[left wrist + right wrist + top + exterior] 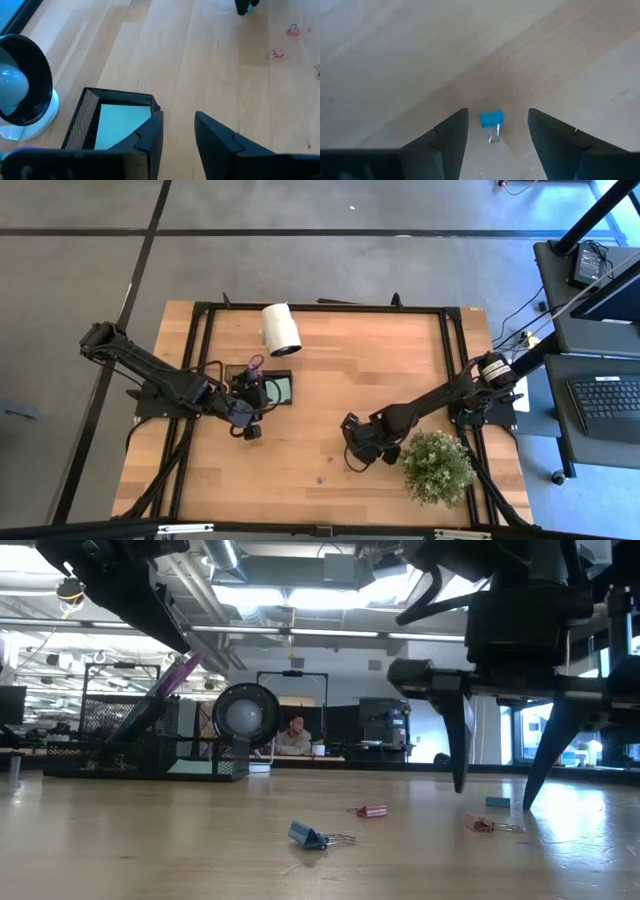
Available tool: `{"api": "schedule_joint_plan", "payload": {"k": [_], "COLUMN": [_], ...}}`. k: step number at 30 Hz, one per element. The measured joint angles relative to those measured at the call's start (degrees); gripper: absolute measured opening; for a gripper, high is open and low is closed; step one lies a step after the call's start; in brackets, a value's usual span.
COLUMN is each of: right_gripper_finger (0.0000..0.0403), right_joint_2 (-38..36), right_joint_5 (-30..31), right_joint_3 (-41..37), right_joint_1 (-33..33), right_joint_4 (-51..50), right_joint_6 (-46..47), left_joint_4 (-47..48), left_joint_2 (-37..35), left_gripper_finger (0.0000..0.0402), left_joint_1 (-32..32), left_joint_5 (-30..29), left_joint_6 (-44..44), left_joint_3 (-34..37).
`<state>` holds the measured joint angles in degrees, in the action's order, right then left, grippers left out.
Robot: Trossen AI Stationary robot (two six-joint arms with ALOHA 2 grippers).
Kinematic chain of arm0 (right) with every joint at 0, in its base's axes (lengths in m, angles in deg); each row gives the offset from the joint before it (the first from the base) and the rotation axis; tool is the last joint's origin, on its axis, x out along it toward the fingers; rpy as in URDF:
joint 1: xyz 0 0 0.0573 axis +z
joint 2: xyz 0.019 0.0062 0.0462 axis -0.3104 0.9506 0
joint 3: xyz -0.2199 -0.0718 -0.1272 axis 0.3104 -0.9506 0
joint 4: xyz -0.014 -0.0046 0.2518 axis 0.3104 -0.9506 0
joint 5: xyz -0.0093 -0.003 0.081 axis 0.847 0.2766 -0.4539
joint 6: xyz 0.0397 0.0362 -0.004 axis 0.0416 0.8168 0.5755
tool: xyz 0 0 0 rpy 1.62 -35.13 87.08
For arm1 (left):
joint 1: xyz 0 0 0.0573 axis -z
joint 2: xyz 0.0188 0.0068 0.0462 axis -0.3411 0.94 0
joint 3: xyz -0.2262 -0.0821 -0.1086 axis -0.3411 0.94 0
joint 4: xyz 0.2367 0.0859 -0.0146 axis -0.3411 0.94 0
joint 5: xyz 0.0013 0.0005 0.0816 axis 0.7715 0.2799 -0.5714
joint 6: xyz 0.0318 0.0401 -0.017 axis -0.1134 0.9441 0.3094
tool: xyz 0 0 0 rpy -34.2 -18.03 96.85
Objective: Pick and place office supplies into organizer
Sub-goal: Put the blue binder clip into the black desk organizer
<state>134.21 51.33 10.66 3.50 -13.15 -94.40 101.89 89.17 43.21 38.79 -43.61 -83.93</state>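
Note:
The organizer (284, 400), a black mesh tray, stands left of the table's middle. It holds a light green sticky-note pad (120, 125), and purple-handled scissors (178, 678) stick up out of it at a slant. My left gripper (177, 137) hovers open at the organizer's near side with nothing between its fingers. My right gripper (497, 132) points down, open, just above the table near the plant. A small blue binder clip (491, 119) lies on the wood between its fingers, untouched. More clips lie loose: one blue (310, 836) and two pink (372, 811) (480, 825).
A white desk lamp stands at the far edge, beyond the organizer. A bushy potted plant (437, 465) stands close to the right of my right gripper (353, 450). Bare wood lies between the two arms.

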Motion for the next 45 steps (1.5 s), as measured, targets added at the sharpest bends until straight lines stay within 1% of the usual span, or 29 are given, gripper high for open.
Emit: {"api": "schedule_joint_plan", "payload": {"k": [13, 16, 22, 25, 29, 34, 40, 45], "right_gripper_finger": [0.0204, 0.0185, 0.0125, 0.0102, 0.0083, 0.0077, 0.0077, 0.0076], "right_joint_2": [0.8, 0.8, 0.9, 0.9, 0.9, 0.9, 1.0, 1.2], "right_joint_5": [-0.4, -0.6, -0.9, -1.2, -3.1, -3.8, -4.0, -2.3], "right_joint_3": [0.1, 0.1, 0.0, 0.0, 0.0, 0.0, -0.2, -0.3], "right_joint_1": [-0.3, -0.4, -0.3, -0.3, -0.7, -1.5, -2.3, -3.2], "right_joint_4": [-0.6, -0.7, -1.2, -1.3, -1.4, -2.2, -0.2, 7.0], "right_joint_6": [0.0, 0.0, 0.0, 0.0, 0.2, 0.7, 8.7, 17.7], "left_joint_4": [0.1, 0.1, 0.1, 0.1, 0.1, 0.1, 0.1, 0.1], "left_joint_2": [0.4, 0.4, 0.4, 0.4, 0.4, 0.4, 0.4, 0.4], "left_gripper_finger": [0.0104, 0.0103, 0.01, 0.01, 0.01, 0.01, 0.01, 0.01], "left_joint_1": [0.0, 0.0, 0.0, 0.0, 0.0, 0.0, 0.0, 0.0], "left_joint_5": [-0.6, -0.9, -0.9, -0.9, -0.9, -0.9, -1.3, 0.3], "left_joint_6": [0.0, 0.0, 0.0, 0.0, 0.0, 0.0, 0.0, -0.2], "left_joint_3": [0.0, 0.0, 0.0, 0.0, 0.0, 0.0, 0.0, 0.0]}}
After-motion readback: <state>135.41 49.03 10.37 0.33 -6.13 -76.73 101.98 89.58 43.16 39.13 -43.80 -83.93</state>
